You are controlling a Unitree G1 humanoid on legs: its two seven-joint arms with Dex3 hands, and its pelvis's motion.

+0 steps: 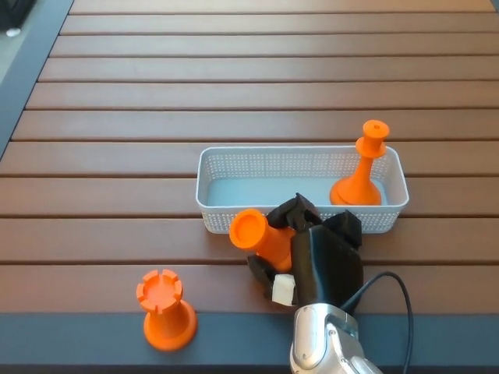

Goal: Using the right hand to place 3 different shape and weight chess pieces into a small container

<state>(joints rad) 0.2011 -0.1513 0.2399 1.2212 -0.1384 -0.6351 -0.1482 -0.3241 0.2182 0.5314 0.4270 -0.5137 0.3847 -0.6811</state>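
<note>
Head view shows the right hand [312, 253] wrapped around an orange chess piece [261, 235] — the piece is tipped over to the left, its round top pointing at the basket's front wall. The white mesh container [234, 167] sits just behind, with a tall orange pawn-like piece [361, 173] upright at its right end. An orange rook [165, 309] stands on the wooden table [156, 78], well apart to the left.

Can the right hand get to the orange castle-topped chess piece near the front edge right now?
Probably not yet: the right hand is shut on a tilted orange chess piece. The orange castle-topped chess piece stands alone, nothing blocking it.
</note>
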